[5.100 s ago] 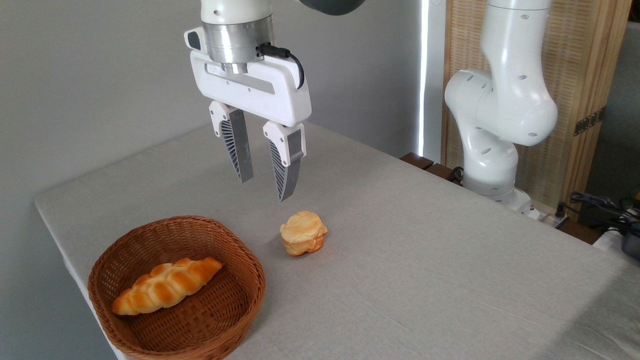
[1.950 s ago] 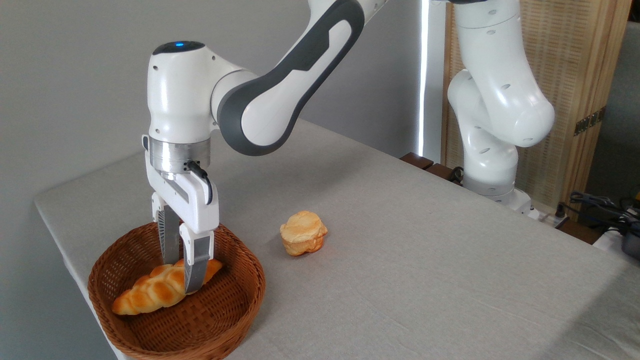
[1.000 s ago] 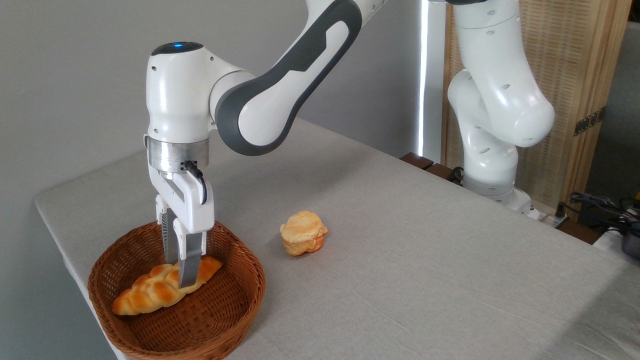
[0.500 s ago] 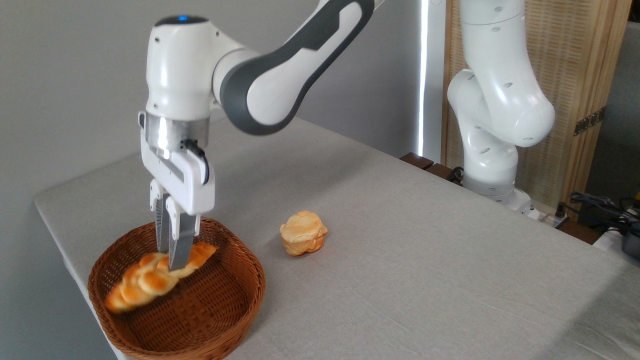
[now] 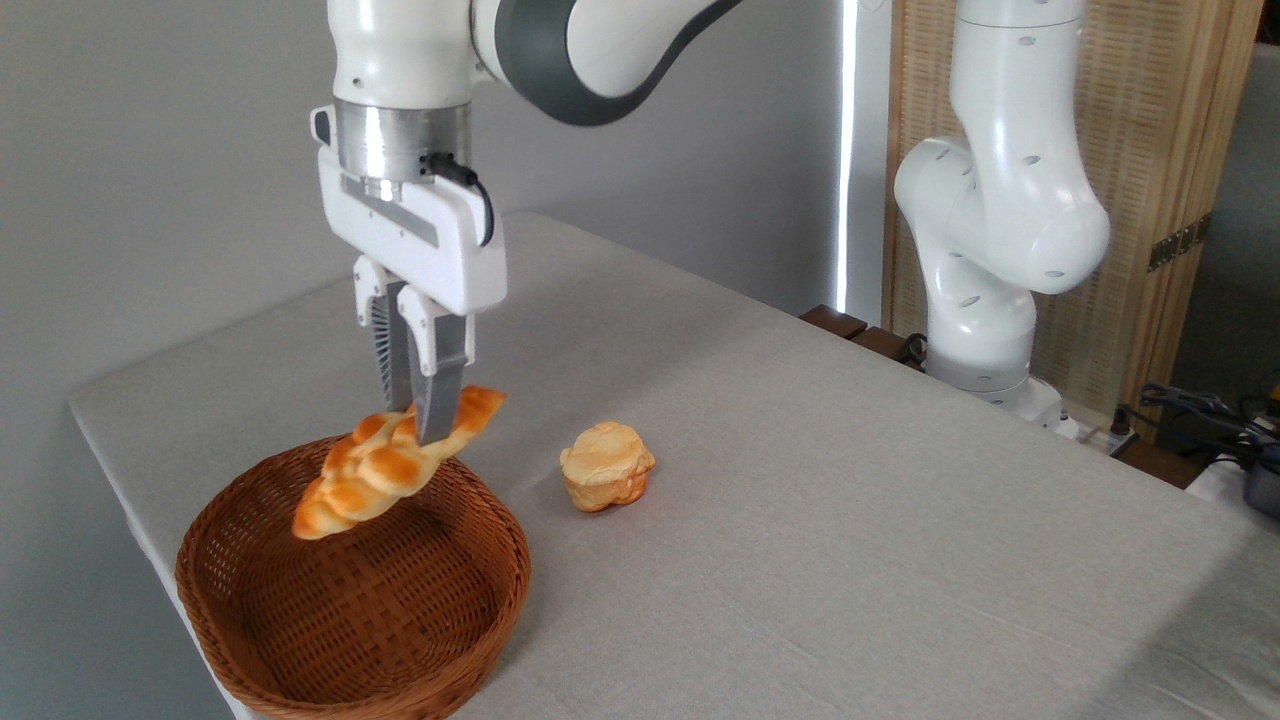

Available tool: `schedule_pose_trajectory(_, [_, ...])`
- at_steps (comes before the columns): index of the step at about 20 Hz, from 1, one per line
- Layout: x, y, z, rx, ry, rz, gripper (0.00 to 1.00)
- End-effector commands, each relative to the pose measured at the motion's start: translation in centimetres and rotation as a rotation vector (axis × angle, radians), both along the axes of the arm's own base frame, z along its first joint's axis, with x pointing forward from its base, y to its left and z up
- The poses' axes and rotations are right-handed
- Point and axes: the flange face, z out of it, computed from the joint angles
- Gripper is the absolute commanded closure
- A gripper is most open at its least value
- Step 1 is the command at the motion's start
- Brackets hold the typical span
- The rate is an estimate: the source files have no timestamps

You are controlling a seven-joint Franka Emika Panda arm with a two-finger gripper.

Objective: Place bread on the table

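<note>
Aloft, gripper (image 5: 420, 425) pinching bread (image 5: 385, 465) above basket (image 5: 470, 590), far finger half hidden, arm cropped at top

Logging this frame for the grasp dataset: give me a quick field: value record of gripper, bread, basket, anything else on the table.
gripper: shut on the braided bread, fingers pointing down
braided bread: in the air, tilted, lower end toward the left, gripped nearer its upper right end
basket: brown wicker, nothing in it, near the table's left edge
small bun: on the cloth, right of the basket, apart from it
table: light grey cloth
task state: bread lifted, not yet set down
</note>
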Motion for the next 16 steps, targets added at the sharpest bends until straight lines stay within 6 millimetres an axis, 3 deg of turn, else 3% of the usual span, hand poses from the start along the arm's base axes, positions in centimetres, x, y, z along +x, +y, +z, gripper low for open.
schedule_pose_trajectory(1, [-3.4, -0.5, -0.1, -0.083, 0.127, 0.013, 0.63])
schedule_pose_trajectory(7, [-7.9, -1.0, -1.9, -0.127, 0.282, 0.001, 0.55])
schedule_pose_trajectory(8, [-8.6, -1.1, -2.3, -0.122, 0.309, -0.010, 0.47])
schedule_pose_trajectory(9, [-9.1, -1.2, -2.7, -0.119, 0.327, -0.017, 0.29])
schedule_pose_trajectory(12, [-9.8, -1.7, -3.5, -0.111, 0.354, -0.030, 0.00])
schedule_pose_trajectory(16, [-10.1, -2.5, -3.7, -0.104, 0.358, -0.047, 0.00])
